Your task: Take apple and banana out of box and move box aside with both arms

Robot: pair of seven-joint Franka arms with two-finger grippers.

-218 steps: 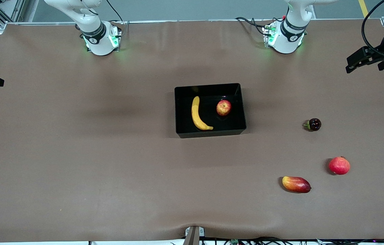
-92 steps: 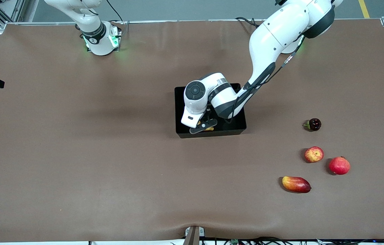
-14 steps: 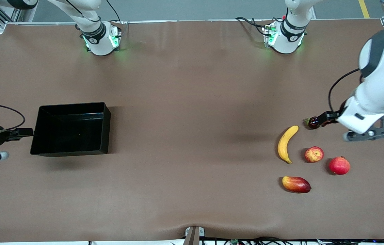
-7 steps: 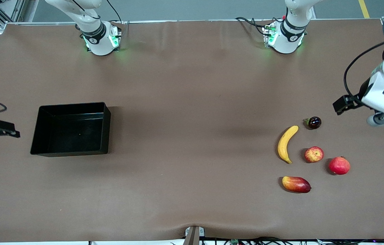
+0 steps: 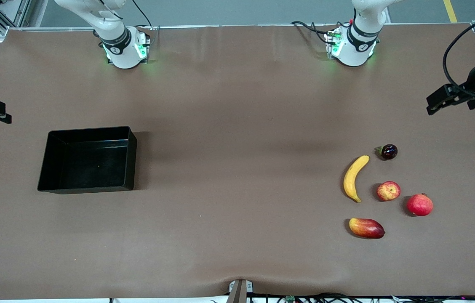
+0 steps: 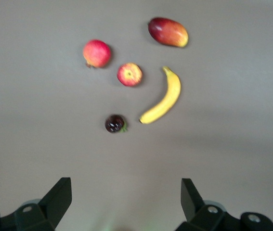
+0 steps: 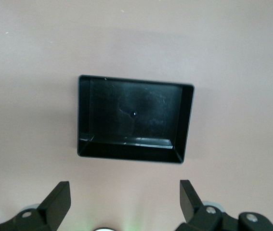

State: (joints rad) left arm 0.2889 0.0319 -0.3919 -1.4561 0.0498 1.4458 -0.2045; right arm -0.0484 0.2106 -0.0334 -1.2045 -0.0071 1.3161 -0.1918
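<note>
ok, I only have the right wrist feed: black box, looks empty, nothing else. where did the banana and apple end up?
Observer: Both lie on the table toward the left arm's end, the banana beside the apple, not touching.
Operator: Anything else there?
Observer: Yes: a mango nearer the front camera, a larger red fruit and a small dark fruit.
Operator: Left gripper holding anything?
Observer: No. The left gripper is open with nothing in it, raised over bare table at that end.
Operator: And the box?
Observer: The box sits toward the right arm's end, well apart from the fruit.
</note>
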